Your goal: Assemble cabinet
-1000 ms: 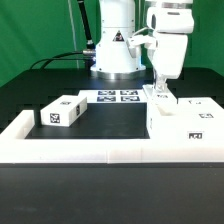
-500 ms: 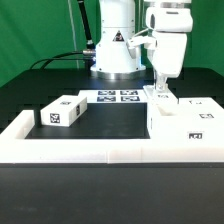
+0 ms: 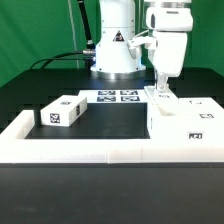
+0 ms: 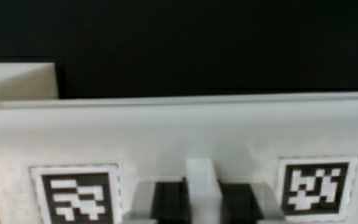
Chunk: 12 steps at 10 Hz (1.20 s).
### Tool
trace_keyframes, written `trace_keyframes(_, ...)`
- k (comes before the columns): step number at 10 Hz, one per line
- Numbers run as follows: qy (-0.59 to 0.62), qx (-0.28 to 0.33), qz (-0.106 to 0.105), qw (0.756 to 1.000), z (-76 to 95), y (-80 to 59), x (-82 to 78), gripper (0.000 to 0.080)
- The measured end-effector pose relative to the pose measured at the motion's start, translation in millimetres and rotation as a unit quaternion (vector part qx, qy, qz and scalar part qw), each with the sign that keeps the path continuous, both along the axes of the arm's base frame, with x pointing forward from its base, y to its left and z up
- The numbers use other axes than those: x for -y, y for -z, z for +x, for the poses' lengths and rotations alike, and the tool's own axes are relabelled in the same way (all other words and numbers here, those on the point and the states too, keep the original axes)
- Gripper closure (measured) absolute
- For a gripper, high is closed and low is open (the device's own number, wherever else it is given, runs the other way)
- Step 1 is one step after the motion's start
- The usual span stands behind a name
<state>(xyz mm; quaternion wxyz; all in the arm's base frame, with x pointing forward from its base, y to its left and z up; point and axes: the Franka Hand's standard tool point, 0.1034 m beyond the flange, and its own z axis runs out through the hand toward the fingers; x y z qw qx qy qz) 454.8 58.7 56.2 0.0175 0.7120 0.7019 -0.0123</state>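
Note:
The cabinet's white parts lie at the exterior view's right: a boxy body [image 3: 183, 126] with small tags, and a flat white panel [image 3: 166, 99] at its far left corner. A smaller white tagged box [image 3: 62, 111] lies at the exterior view's left. My gripper [image 3: 160, 92] points straight down onto the panel. In the wrist view my gripper [image 4: 197, 203] has its dark fingers [image 4: 165, 203] close on both sides of a thin white ridge [image 4: 197, 172] of a white part [image 4: 194, 125] bearing two tags. The ridge fills the gap between the jaws.
The long low white L-shaped rail [image 3: 90, 152] runs along the front and up the exterior view's left. The marker board [image 3: 117, 97] lies flat before the robot's base [image 3: 116, 55]. Black table [image 3: 110, 120] shows between the parts.

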Motion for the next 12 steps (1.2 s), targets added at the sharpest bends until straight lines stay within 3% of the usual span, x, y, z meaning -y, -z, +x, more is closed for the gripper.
trace_keyframes(6,0.000,-0.005,-0.007,1.000,1.2,-6.3,2.2,0.0731)
trace_keyframes(12,0.000,-0.017,-0.010,1.000,0.6,-1.6,3.6,0.0731)
